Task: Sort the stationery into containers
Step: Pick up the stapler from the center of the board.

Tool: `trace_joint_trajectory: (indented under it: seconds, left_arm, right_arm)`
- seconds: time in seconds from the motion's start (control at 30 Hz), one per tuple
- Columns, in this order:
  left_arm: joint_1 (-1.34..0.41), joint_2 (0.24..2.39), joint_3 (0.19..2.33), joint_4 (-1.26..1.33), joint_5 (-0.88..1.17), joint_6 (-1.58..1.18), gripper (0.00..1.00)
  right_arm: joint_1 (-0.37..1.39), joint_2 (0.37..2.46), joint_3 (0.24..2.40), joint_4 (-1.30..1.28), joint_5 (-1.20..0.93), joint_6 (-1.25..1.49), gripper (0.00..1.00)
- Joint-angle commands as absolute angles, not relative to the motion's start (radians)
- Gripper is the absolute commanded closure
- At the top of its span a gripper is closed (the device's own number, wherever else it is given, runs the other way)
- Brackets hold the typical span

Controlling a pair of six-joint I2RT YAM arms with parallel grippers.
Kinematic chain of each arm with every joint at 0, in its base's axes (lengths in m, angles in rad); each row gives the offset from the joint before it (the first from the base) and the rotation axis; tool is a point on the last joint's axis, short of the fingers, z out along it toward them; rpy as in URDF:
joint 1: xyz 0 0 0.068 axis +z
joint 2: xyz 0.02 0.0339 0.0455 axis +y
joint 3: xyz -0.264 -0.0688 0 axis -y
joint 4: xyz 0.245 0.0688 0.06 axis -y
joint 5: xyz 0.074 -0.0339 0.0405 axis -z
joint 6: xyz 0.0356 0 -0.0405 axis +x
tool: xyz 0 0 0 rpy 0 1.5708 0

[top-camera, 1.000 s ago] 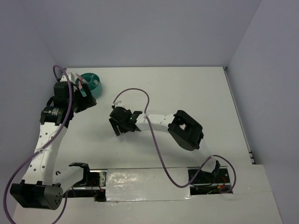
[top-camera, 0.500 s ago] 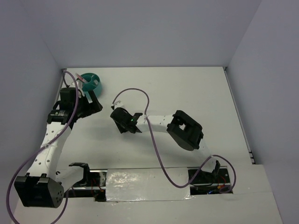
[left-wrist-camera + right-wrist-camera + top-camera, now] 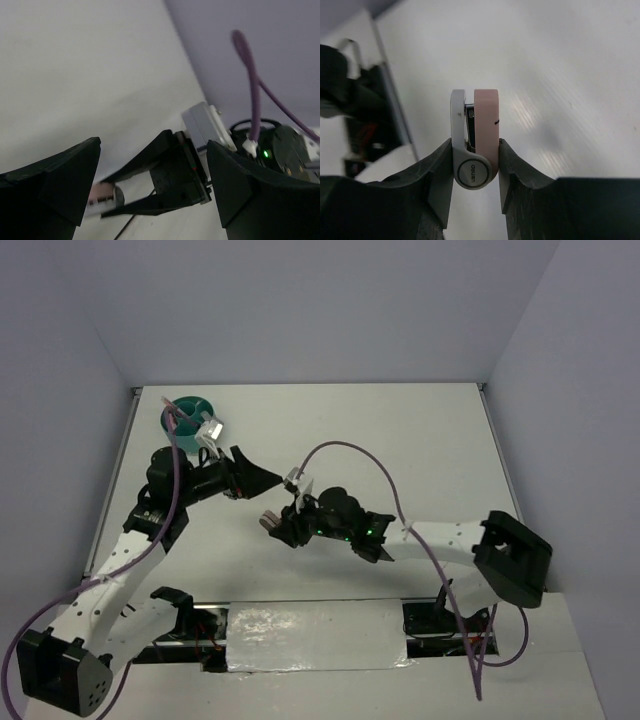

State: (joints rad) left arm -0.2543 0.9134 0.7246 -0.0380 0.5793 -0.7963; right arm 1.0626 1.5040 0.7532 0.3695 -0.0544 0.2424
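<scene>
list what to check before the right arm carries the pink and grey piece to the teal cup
1. Hold on the pink and grey piece by the right gripper: clamped, ok.
2. State of the left gripper: open, empty, ok.
3. Sight of the teal cup: ok.
4. Free compartment in it: cannot tell.
5. Path to the cup: not ok, the left gripper seems to lie across it.

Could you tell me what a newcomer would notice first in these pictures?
A pink-and-white oblong piece is pinched in the right gripper, near the table's middle. The left gripper gapes wide open beside it. The teal cup sits in the far left corner, pink pens poking out.
</scene>
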Motion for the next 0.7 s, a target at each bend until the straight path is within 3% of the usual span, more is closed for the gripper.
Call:
trace_joint_trajectory:
  seconds: [0.0,0.17,0.37,0.67]
  left_arm:
    - [-0.304,0.841,0.721,0.351,0.774,-0.792,0.01]
    - [-0.35,0.764,0.69,0.408,0.75,-0.729,0.01]
    - [-0.354,0.827,0.877,0.005,0.451,-0.73,0.01]
    - [-0.449,0.902,0.928,0.077,0.407,-0.881,0.09]
  right_arm:
    - [1.026,1.346,0.709,0.604,-0.334,0.261,1.0]
    - [1.019,1.172,0.696,0.543,-0.399,0.29,1.0]
    - [1.094,1.031,0.699,0.39,0.148,0.198,1.0]
    - [1.296,1.129,0.86,0.321,0.703,-0.018,1.0]
